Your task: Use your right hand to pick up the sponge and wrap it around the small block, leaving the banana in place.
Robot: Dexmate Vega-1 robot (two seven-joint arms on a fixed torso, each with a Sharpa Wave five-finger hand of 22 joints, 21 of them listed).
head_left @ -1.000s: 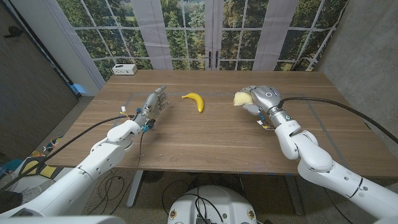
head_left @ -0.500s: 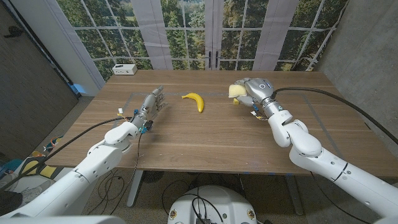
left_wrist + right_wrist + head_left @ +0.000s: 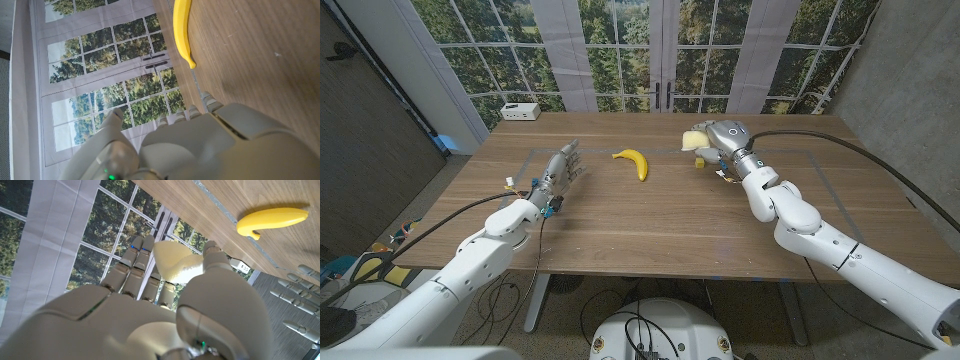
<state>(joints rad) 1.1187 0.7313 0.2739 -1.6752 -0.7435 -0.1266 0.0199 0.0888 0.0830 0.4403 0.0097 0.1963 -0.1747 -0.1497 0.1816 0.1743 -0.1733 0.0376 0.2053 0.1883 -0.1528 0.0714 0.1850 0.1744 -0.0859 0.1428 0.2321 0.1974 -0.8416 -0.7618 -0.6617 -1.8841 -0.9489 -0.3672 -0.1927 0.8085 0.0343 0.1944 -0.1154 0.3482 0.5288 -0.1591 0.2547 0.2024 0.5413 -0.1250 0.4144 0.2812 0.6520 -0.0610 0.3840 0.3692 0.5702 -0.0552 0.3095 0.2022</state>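
My right hand [image 3: 728, 141] holds a pale yellow sponge [image 3: 694, 139] above the far right part of the wooden table [image 3: 650, 215]. In the right wrist view the sponge [image 3: 175, 262] sits folded between the fingers [image 3: 135, 262] and thumb. A small yellowish block [image 3: 698, 162] lies on the table just below the sponge. The banana [image 3: 632, 161] lies left of it, at the middle far part; it also appears in the wrist views [image 3: 272, 220] [image 3: 182, 27]. My left hand [image 3: 563, 166] is held above the table left of the banana, fingers apart, holding nothing.
A white box [image 3: 521, 111] sits at the table's far left corner. Windows and a door stand behind the far edge. Tape lines mark the tabletop near both hands. My left hand's fingers [image 3: 300, 300] show at the edge of the right wrist view.
My right hand has carried the sponge leftwards and towards the far edge, ending over the small block. The left hand and the banana have stayed put.
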